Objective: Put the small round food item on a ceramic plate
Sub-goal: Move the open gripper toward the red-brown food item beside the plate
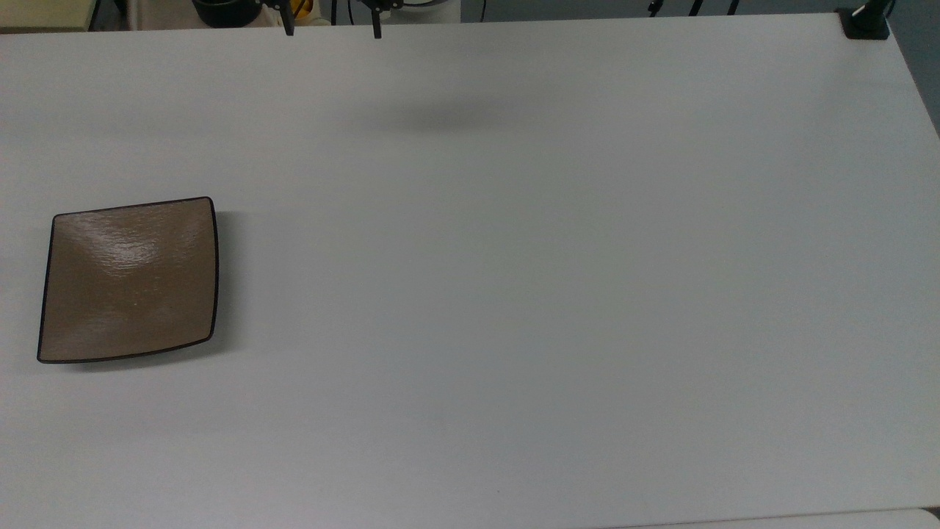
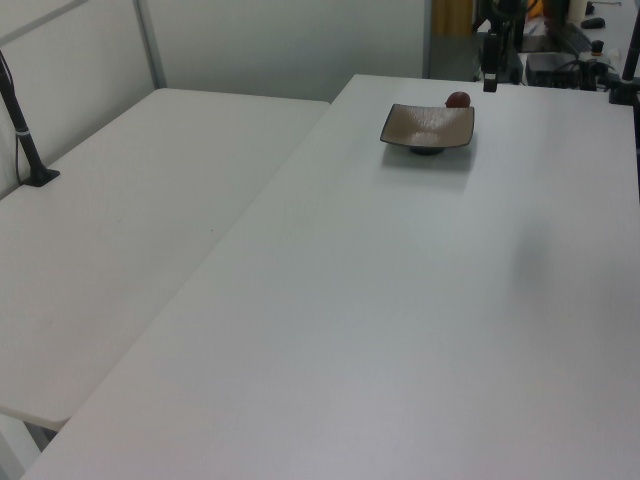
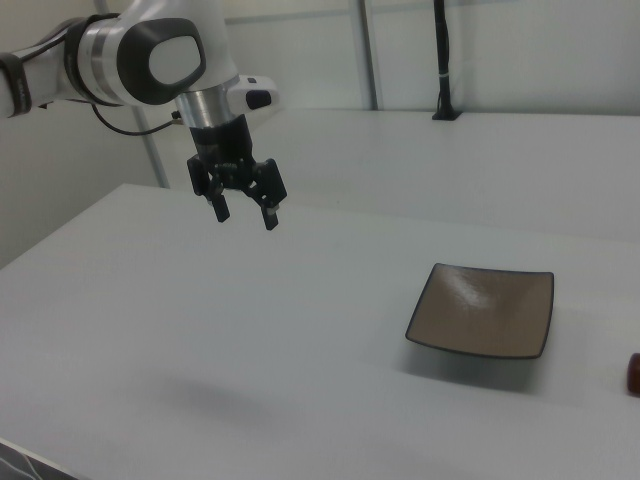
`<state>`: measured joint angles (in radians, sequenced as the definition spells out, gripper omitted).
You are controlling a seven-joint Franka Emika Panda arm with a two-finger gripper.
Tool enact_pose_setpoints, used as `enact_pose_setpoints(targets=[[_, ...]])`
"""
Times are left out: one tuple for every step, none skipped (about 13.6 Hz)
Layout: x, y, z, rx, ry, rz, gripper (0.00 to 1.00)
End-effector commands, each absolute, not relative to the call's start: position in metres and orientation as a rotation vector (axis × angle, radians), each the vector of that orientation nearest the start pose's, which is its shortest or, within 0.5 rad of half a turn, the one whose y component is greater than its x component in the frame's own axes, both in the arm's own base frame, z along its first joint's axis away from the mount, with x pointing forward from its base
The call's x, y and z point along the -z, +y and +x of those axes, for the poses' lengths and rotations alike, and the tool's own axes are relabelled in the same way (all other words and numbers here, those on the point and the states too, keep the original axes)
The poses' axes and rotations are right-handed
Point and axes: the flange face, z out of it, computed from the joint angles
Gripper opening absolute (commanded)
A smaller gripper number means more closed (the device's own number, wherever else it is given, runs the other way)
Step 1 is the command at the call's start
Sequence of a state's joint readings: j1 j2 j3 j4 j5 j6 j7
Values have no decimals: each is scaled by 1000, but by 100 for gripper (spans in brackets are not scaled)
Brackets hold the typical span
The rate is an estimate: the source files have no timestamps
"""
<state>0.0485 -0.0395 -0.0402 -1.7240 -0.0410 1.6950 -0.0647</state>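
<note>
In the right view, the small round food item (image 3: 633, 374) sits on the white table (image 3: 300, 340) at the right edge, just beside the empty ceramic plate (image 3: 483, 311). Farther left, the gripper (image 3: 244, 212) hangs above the table, fingers spread, holding nothing.

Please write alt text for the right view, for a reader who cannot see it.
A robot arm's open hand hangs above a white table. An empty square brown ceramic plate sits toward the right view's right, with a small reddish food item at the edge beyond it.
</note>
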Motion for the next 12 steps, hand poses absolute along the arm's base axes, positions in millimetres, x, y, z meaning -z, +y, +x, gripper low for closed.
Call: enact_pose_setpoints(targets=[[-580,-1,552,122,-111,-3152,100],[-580,-3,553,123,-96,-3153,100],[-580,-3,554,128,-91,-3157,100],[-581,-2,556,154,-97,-3159,100],[-584,-2,560,209,-88,-3153,100],[-583,-2,560,205,-88,-3153,100],[-584,-4,559,205,-105,-3153,100],[-585,-7,561,217,-115,-3155,100],[-584,-8,562,214,-140,-3156,100],[-584,-13,562,216,-150,-3158,100],[-583,-20,562,215,-161,-3163,100],[-585,-32,568,257,-196,-3167,100]])
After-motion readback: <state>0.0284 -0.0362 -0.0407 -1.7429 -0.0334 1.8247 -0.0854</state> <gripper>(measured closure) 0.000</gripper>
